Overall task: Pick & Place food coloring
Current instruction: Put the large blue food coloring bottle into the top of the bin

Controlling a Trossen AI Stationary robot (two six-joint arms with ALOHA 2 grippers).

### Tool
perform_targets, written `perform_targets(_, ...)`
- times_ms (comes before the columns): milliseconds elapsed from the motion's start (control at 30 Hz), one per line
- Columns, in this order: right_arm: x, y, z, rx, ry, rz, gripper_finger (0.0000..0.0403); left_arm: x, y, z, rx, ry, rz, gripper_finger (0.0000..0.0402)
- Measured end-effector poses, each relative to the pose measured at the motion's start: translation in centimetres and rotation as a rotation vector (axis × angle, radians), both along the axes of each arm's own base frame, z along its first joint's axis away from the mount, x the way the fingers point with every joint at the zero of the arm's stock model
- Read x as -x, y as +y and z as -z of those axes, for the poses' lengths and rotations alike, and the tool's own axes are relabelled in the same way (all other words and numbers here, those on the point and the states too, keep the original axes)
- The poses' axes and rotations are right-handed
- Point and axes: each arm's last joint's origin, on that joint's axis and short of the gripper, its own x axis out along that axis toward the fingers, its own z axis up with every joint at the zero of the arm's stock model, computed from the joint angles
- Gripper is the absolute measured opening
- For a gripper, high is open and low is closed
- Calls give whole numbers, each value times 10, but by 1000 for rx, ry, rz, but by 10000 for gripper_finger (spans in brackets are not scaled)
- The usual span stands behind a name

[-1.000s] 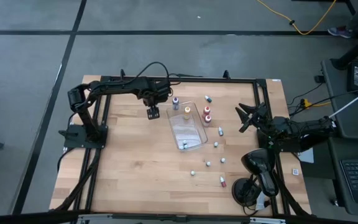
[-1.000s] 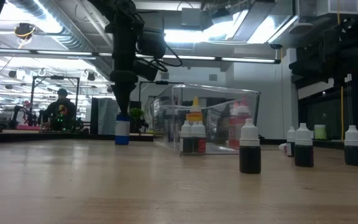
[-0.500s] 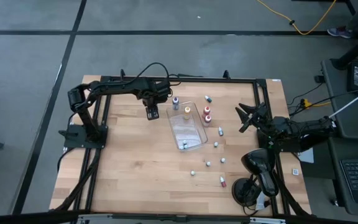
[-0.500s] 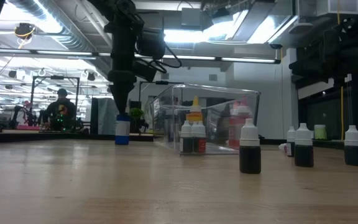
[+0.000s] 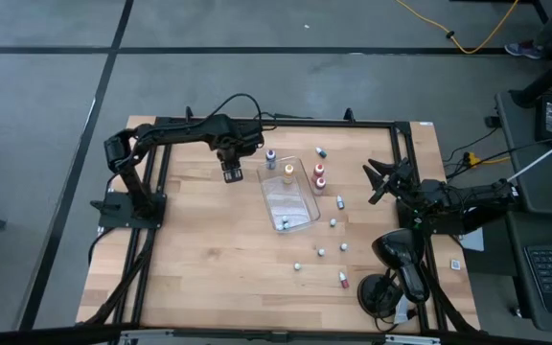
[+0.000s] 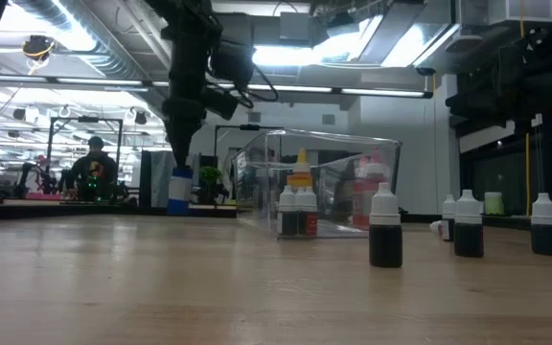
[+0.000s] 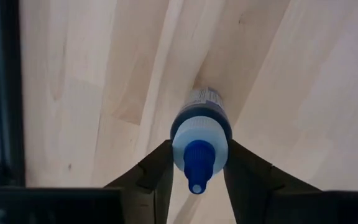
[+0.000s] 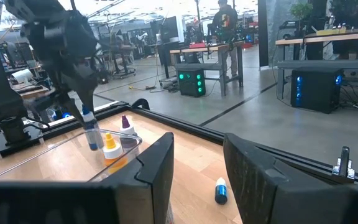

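Between left jaws, blue bottle (image 7: pixel 199 140)

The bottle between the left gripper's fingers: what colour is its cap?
Blue, on a pale blue bottle; the left wrist view shows it best.

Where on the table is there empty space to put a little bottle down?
The widest bare wood lies on the left side, between the left arm's base and the clear tray, running down to the near edge. It is crowded to the right of the tray, where small bottles stand scattered. The tray itself holds a few bottles but has bare floor in the middle.
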Motion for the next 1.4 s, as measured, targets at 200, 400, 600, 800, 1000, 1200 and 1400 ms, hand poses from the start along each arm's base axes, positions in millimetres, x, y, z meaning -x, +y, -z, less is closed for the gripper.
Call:
perform_targets(200, 0, 0, 0, 0, 0, 0, 142, -2, -2, -32, 4, -1, -10, 111)
perform_targets(400, 0, 0, 0, 0, 0, 0, 142, -5, -12, -67, 0, -15, 2, 115)
perform_targets(600, 0, 0, 0, 0, 0, 0, 142, -13, -25, -92, -10, -53, 16, 110)
perform_targets(800, 0, 0, 0, 0, 0, 0, 142, -28, -33, -102, -10, -56, 39, 112)
perform_targets(1000, 0, 0, 0, 0, 0, 0, 142, -50, -39, -108, -17, -79, 72, 112)
perform_targets(1200, 0, 0, 0, 0, 0, 0, 142, -73, -46, -108, -26, -112, 118, 111)
perform_targets(1400, 0, 0, 0, 0, 0, 0, 142, -96, -52, -100, -38, -151, 172, 113)
